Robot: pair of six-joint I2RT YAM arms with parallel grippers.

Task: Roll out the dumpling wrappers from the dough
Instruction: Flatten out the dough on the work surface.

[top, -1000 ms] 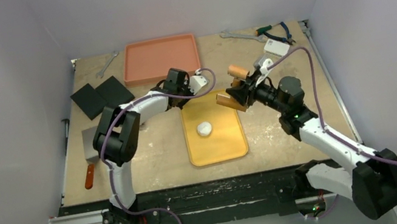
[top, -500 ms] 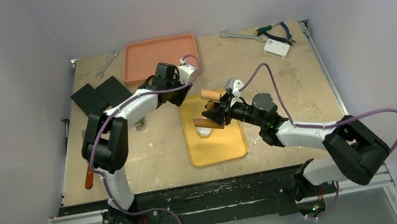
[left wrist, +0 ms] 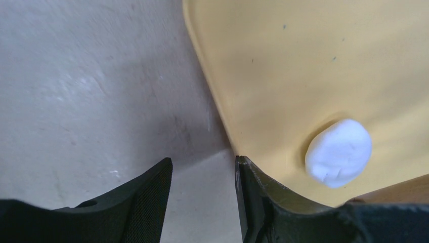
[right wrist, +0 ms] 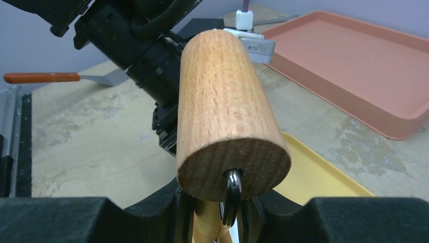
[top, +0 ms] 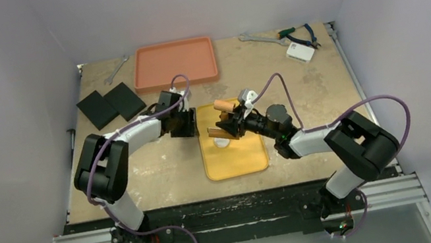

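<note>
My left claw point(left wrist: 202, 164) is standing partly open at the left rim of the yellow tray point(left wrist: 283, 61). One finger is hanging over the bare table point(left wrist: 76, 76), the other is sitting at the tray's edge, and nothing is between them. My right claw point(right wrist: 218, 215) is clamping the wooden roller point(right wrist: 227, 111) by the stem under its barrel and holding it low over the tray's far half.

The dough lump point(left wrist: 338, 152) is lying on the tray near that left rim, half hidden under the roller from above. It is looking like a thick, rounded puck rather than a thin wrapper. I am judging it soft, light and a little tacky, so a pinch would dent it. I am not planning to take it in a claw at all; the barrel should be pressing on its middle and working outward. It may be sliding on the smooth tray or sticking to the wood. The tray itself looks light enough to skate, and its thin, stiff lip is the place for my left claw to take hold.

Well apart from the work, the salmon tray point(top: 174, 64) is sitting at the far edge, the black pads point(top: 109, 105) and the scraper point(top: 96, 190) to the left, and hand tools at the far right. What is crowding me is my own left wrist, which is standing just beside the barrel, so a stroke toward it risks a knock.
</note>
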